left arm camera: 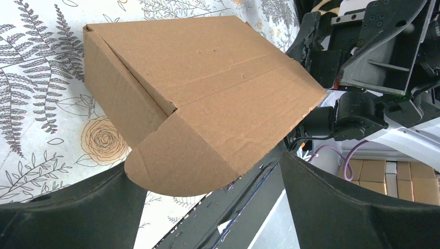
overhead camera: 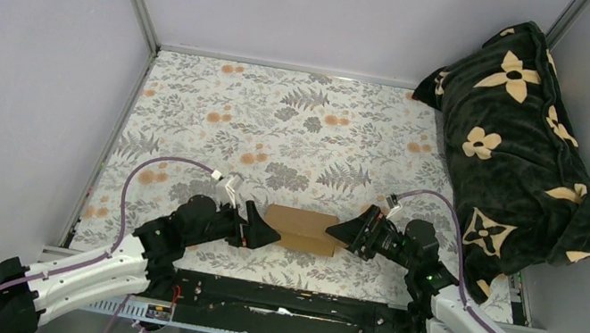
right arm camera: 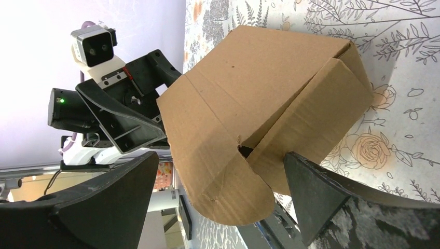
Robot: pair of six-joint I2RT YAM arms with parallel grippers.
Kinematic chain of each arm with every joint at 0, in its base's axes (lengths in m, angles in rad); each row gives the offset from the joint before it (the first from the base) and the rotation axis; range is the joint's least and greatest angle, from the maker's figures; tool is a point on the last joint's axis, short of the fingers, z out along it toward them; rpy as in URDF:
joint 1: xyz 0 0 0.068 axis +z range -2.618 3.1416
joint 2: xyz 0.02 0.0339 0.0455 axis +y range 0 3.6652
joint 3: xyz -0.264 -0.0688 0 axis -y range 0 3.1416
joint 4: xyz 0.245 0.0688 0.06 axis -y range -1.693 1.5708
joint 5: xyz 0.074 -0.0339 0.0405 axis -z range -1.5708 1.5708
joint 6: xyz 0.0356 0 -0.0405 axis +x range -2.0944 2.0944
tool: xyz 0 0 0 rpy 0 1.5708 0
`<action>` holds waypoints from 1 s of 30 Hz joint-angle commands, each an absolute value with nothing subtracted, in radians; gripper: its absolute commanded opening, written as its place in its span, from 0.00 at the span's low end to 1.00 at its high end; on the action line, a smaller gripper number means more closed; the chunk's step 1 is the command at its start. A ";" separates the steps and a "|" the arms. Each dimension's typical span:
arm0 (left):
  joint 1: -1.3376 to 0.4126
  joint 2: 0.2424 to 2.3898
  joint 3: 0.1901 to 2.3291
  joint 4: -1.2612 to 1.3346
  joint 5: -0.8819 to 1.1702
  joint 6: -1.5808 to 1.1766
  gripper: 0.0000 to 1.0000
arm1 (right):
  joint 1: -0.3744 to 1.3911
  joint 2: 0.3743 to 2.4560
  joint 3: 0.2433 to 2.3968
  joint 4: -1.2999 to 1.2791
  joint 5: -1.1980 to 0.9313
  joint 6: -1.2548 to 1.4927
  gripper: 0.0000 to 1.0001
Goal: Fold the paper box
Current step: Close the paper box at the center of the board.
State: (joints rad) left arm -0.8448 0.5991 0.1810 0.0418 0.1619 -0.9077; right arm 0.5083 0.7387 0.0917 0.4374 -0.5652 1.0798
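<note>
With the paper box [overhead camera: 301, 229] lying at the near edge of the desk [overhead camera: 280, 128] between the left hand [overhead camera: 264, 235] and right hand [overhead camera: 341, 231], both wide open at its ends, each should probably tuck its rounded lid flap [left arm camera: 176, 161] inward evenly while the other braces.

Floral tablecloth [overhead camera: 281, 119], dark flowered blanket [overhead camera: 522, 141]

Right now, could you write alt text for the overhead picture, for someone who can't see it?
A small plain brown cardboard box lies on a floral-patterned table, with a robot's open left gripper and right gripper facing its two ends. A dark plush blanket with cream flowers is heaped at the right edge.
</note>
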 commanded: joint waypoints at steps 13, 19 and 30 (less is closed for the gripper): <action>-0.863 0.667 0.347 0.047 0.210 -0.910 0.99 | 0.514 0.799 0.171 0.576 -0.627 1.183 1.00; -0.862 0.697 0.384 0.033 0.218 -0.900 0.99 | 0.513 0.835 0.169 0.621 -0.633 1.214 1.00; -0.863 0.729 0.430 0.018 0.227 -0.888 0.98 | 0.514 0.910 0.177 0.703 -0.647 1.262 1.00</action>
